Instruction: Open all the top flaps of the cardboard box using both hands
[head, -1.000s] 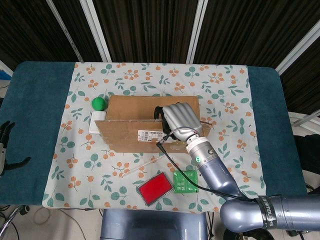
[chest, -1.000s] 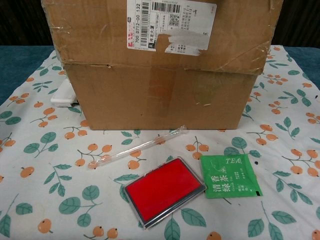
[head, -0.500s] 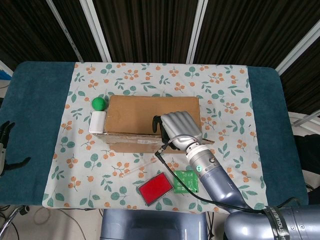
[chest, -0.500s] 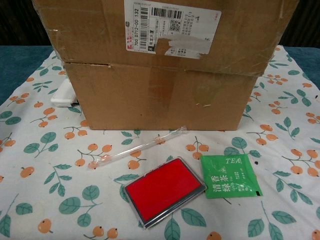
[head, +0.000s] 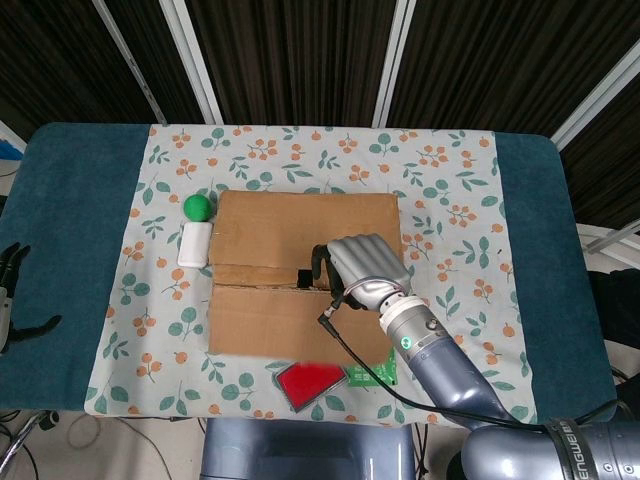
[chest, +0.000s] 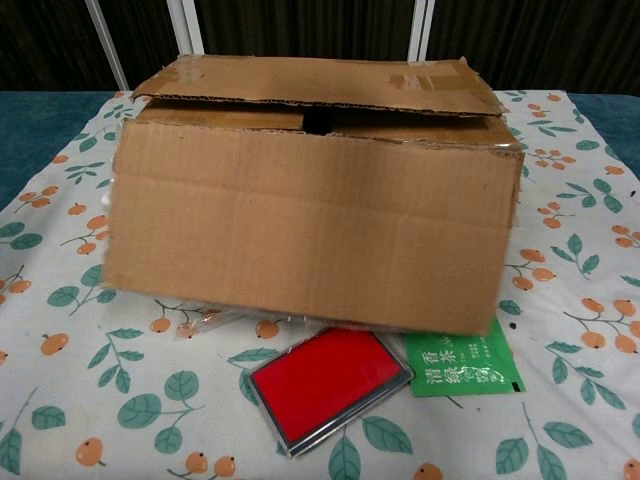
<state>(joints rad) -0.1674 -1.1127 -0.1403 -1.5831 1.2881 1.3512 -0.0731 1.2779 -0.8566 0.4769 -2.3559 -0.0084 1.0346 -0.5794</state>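
Box: the brown corrugated cardboard box (head: 300, 270) sits mid-table on the floral tablecloth (head: 450, 180), which keeps it within reach of both arms.
Near flap: the front top flap (chest: 310, 250) is swung out towards the robot and hangs over the front of the box; its lower edge is blurred in the chest view, so it is probably in motion.
Far flap: the rear top flap (head: 305, 225) lies flat over the opening, not yet lifted.
Side flaps: both partly visible in the chest view; they lie under the far flap.
Right hand: the right hand (head: 362, 268) hovers well above the box, fingers clear of the near flap. The fingers do not pinch the cardboard; the dark fingertips (head: 318, 258) dip towards the gap.
Left hand: the left hand (head: 12, 290) is at the far left table edge, well apart from the box, fingers apart, holding nothing; parked, presumably awaiting its flap.
Clutter: a red rectangular flat case (chest: 330, 385) and a green tea sachet (chest: 462, 365) lie partly under the hanging flap; a green ball (head: 198, 207) and a white oblong block (head: 193, 243) sit just beside the left wall of the box.
Progress: judged early, one flap of several opened.
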